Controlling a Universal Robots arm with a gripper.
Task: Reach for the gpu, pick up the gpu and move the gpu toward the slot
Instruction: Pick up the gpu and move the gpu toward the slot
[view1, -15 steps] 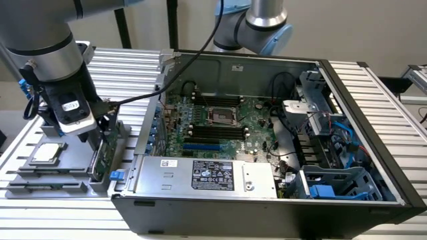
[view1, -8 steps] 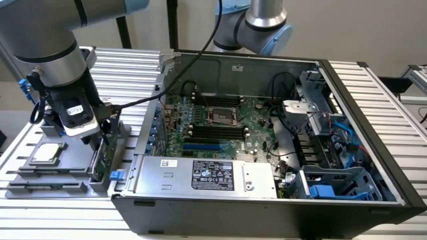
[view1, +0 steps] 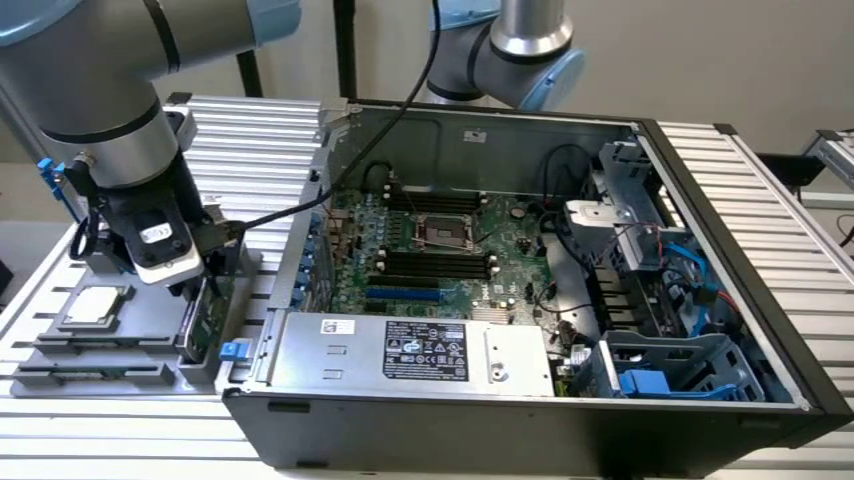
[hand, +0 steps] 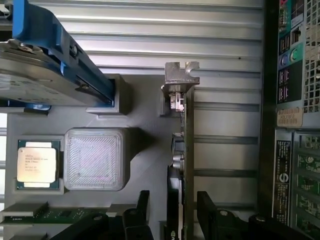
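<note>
Wrist view: your black claw (hand: 175, 202) sits open astride the thin green gpu card (hand: 183, 145), upright along one edge of the grey plastic tray (hand: 150, 165); reach looks done, grasp needs centred closing.

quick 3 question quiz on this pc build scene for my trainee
1. True or false: the gpu is already seated inside the computer case.
2. What lies flat in the gray holder near the gpu? A) square silver chip B) screwdriver C) fan
3. Fill in: the open gripper has one finger on each ___ of the gpu.
Key: 1 false; 2 A; 3 side.
</note>
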